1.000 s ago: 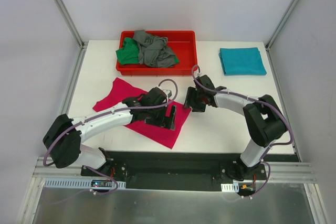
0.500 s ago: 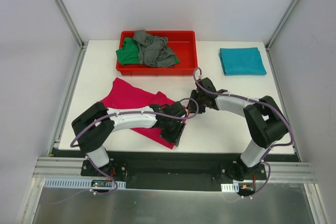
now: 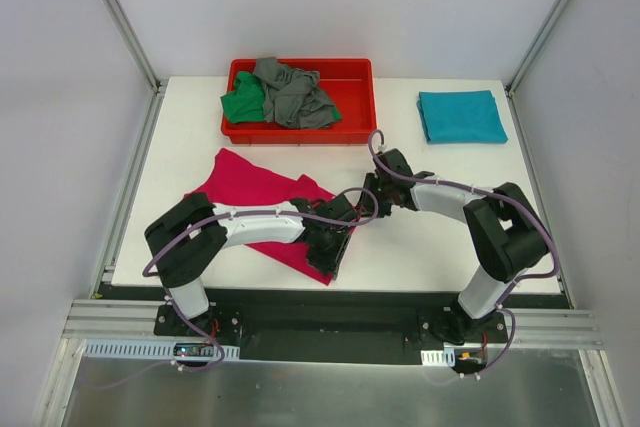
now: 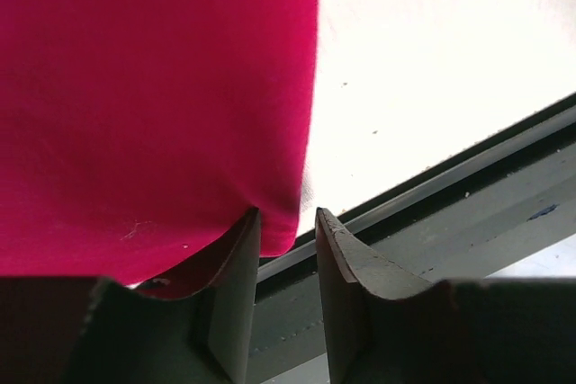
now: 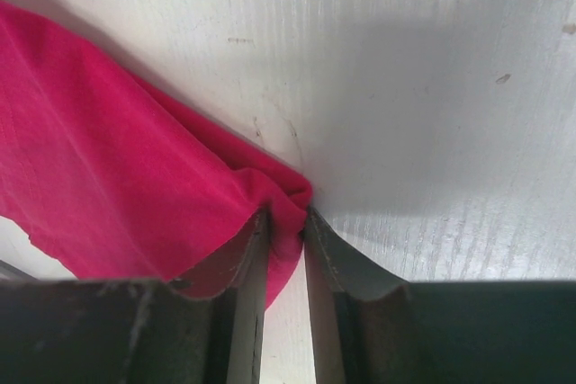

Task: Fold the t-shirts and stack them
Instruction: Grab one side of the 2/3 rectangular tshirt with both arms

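The magenta t-shirt (image 3: 245, 184) lies spread on the table (image 3: 430, 237). Within the last second the left arm has dropped onto its right edge, jaws narrowing. The right gripper (image 5: 283, 218) pinches a corner fold. The left gripper (image 4: 286, 220) straddles the near corner, but whether it grips cannot be told. A fold looks ready to begin.

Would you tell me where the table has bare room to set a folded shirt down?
Free: the strip left of the red tray; the narrow gap between tray and teal t-shirt. Crowded: the front middle, around the magenta t-shirt.
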